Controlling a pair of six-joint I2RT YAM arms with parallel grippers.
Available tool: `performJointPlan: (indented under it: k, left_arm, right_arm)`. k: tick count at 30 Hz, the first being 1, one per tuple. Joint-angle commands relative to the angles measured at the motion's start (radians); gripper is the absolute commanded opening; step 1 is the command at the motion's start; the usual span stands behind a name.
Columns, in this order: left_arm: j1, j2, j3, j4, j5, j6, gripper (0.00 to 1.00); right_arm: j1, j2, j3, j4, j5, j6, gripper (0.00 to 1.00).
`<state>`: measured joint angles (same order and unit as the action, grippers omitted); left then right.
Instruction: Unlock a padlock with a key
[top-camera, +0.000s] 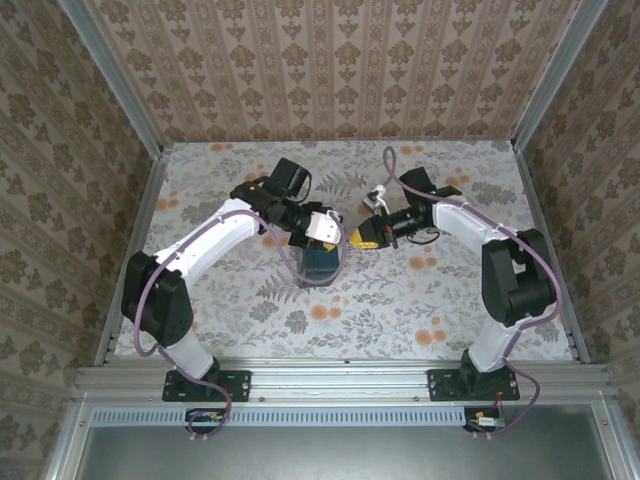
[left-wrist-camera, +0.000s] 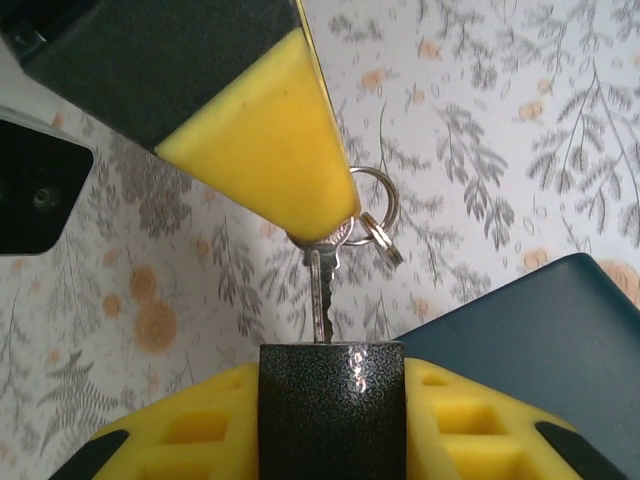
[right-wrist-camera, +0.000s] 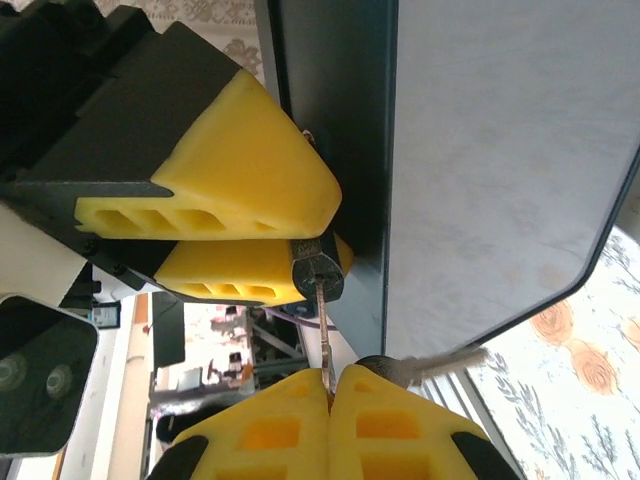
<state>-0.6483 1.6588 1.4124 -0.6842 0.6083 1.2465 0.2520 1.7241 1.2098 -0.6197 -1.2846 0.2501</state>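
Left fingers (left-wrist-camera: 170, 435) clamp the padlock (left-wrist-camera: 332, 410); right fingers (right-wrist-camera: 400, 420) clamp the key (left-wrist-camera: 320, 295), blade tip meeting it. Left wrist view adds key rings (left-wrist-camera: 375, 215); overhead, the dark blue box (top-camera: 320, 262), contents hidden.

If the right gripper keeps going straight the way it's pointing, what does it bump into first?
Most likely the padlock. The right gripper pinches the key, and the key's tip points right at the padlock's dark body, which the left gripper is holding. I can't tell how far in the key sits.
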Motion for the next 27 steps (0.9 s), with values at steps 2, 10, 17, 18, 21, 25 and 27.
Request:
performJointPlan:
  k: [2,10,17,18,21,25,27]
  left_arm:
    - [-0.005,0.011,-0.062,0.081,0.086,-0.074,0.12]
    - [0.004,0.037,-0.140,0.185,0.101,-0.140,0.14]
    - [0.031,0.045,-0.176,0.248,0.125,-0.186,0.35]
    - [0.035,0.042,-0.175,0.250,0.127,-0.188,0.39]
    - [0.050,0.026,-0.161,0.232,0.127,-0.190,0.48]
    - [0.062,-0.015,-0.164,0.211,0.118,-0.198,0.58]
    - [0.065,-0.048,-0.182,0.225,0.112,-0.221,0.60]
  right_arm:
    - [-0.027,-0.135,-0.062,0.038,-0.073,0.041,0.00]
    - [-0.053,-0.155,-0.067,-0.079,-0.025,-0.037,0.00]
    - [-0.076,-0.144,-0.095,-0.022,0.046,0.026,0.00]
    - [-0.076,-0.141,-0.093,-0.022,0.057,0.027,0.00]
    - [-0.077,-0.118,-0.089,-0.007,0.070,0.042,0.00]
    - [-0.077,-0.093,-0.082,0.019,0.085,0.059,0.00]
    - [-0.076,-0.082,-0.073,0.026,0.091,0.064,0.00]
